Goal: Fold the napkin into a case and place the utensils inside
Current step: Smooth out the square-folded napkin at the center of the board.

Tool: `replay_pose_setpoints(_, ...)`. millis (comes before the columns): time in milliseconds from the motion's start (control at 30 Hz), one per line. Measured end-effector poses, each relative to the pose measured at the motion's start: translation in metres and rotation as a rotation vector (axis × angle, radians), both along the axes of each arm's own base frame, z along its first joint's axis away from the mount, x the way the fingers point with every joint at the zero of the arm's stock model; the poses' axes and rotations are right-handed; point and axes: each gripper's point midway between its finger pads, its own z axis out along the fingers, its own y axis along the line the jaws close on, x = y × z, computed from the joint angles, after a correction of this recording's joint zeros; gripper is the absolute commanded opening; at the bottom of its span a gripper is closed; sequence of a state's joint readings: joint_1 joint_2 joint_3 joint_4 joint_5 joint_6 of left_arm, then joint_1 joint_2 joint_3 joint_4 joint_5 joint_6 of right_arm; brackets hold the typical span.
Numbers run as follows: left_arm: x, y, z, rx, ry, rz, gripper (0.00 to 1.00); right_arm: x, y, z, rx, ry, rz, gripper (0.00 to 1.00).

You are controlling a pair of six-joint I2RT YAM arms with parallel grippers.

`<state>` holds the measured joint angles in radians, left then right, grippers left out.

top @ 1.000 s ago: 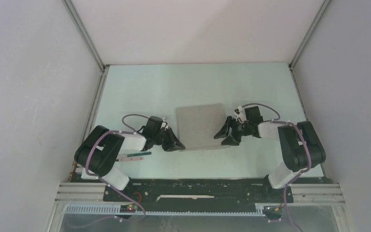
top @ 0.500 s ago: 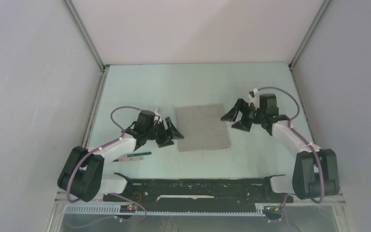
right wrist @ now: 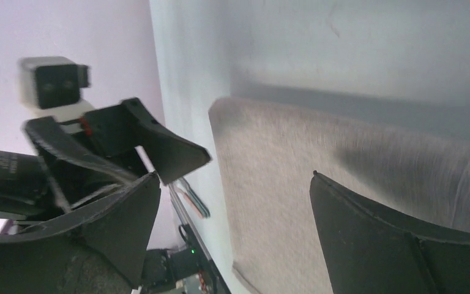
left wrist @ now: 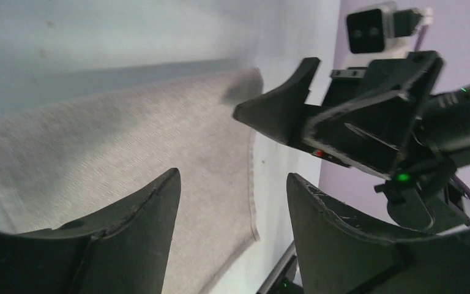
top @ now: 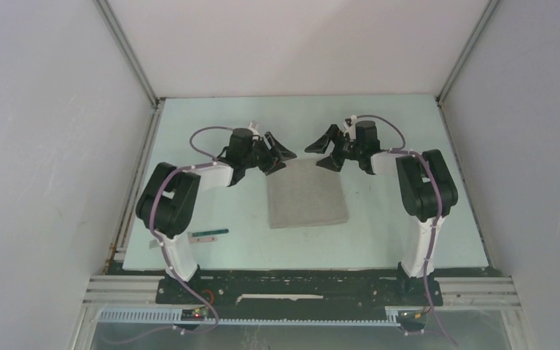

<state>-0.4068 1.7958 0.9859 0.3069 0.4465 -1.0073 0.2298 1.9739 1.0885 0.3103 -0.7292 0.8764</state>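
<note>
The light grey napkin [top: 306,195] lies flat mid-table as a near-square sheet; no narrow case is in view. My left gripper [top: 281,159] hovers open over its far left corner and my right gripper [top: 319,154] hovers open over its far right corner, the two facing each other. Neither holds anything. In the left wrist view the napkin [left wrist: 128,147] lies below the open left gripper [left wrist: 232,174]. The right wrist view shows the napkin [right wrist: 269,184] below the open right gripper [right wrist: 235,176]. The utensils [top: 208,235], one with a dark green handle, lie near the front left; they also show as utensils [right wrist: 196,202] in the right wrist view.
White walls enclose the pale table [top: 394,233] at the left, back and right. The black base rail [top: 292,284] runs along the near edge. The left arm's upright link [top: 171,211] stands close to the utensils.
Both grippers have swung from the napkin's near corners out to its far corners, and both stand wider open. The napkin and utensils have not shifted.
</note>
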Motion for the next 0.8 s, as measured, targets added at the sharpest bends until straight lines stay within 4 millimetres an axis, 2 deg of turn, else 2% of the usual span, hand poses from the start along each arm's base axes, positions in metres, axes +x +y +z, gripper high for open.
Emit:
replay_pose_setpoints(167, 0.021, 0.013, -0.031, 0.008, 0.052, 0.072, 0.7, 0.026, 0.001, -0.001, 0.044, -0.023, -0.036, 1.0)
replay_pose_setpoints(300, 0.035, 0.038, -0.049, 0.005, 0.073, 0.145, 0.72, 0.035, -0.004, -0.012, 0.063, -0.001, -0.065, 1.0)
replay_pose_setpoints(467, 0.043, 0.063, -0.067, 0.006, 0.103, 0.215, 0.72, 0.038, -0.01, -0.022, 0.07, 0.028, -0.089, 1.0)
replay_pose_setpoints(800, 0.047, 0.068, -0.07, -0.03, 0.094, 0.224, 0.74, 0.044, -0.018, -0.027, 0.105, 0.064, -0.117, 1.0)
